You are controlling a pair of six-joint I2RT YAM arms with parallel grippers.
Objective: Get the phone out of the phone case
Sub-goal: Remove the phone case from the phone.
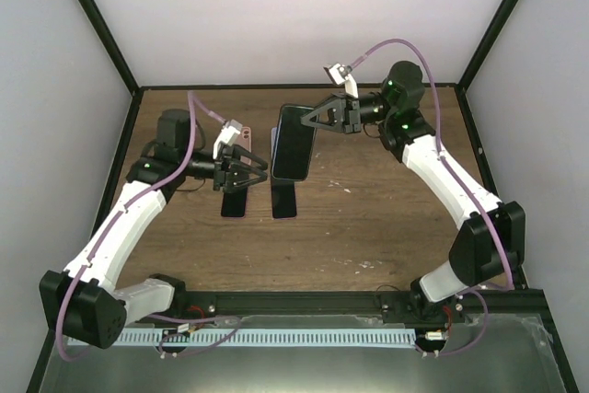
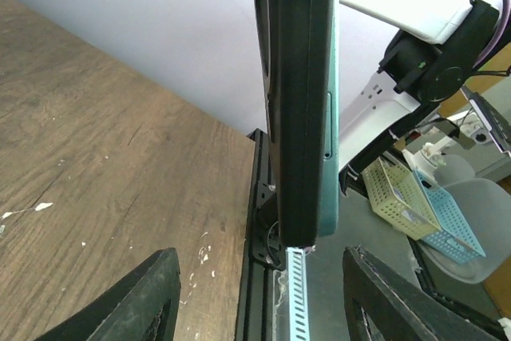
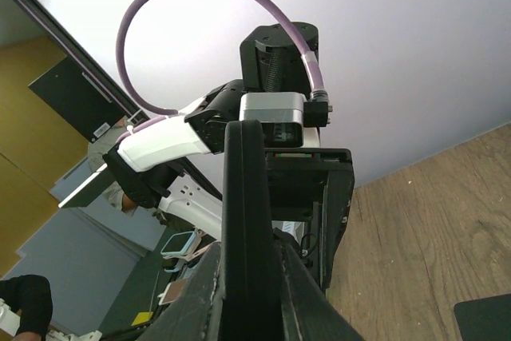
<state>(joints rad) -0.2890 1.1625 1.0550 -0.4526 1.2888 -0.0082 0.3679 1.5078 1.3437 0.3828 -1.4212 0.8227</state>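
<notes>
Phone (image 1: 294,140) held up, clamped by right gripper (image 1: 315,121). Left gripper (image 1: 258,170) spread wide, nothing held (case (image 2: 330,117) still on). Next: case edge to be pinched, peeled off.

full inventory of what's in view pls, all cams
phone in its case: one, dark with a pale bluish case edge, held on edge above the table's middle
dark rectangular patches: two, on the table below the phone; shadows or objects, cannot tell
table: one, brown wood, scuffed
baskets: two, pale yellow and blue, off the table, seen from the left wrist view
enclosure walls: white, black frame posts
arms: two, white with black joints and purple cables
right end effector: shut on the phone's far end
left end effector: open, fingers either side of the phone's near edge, not touching
</notes>
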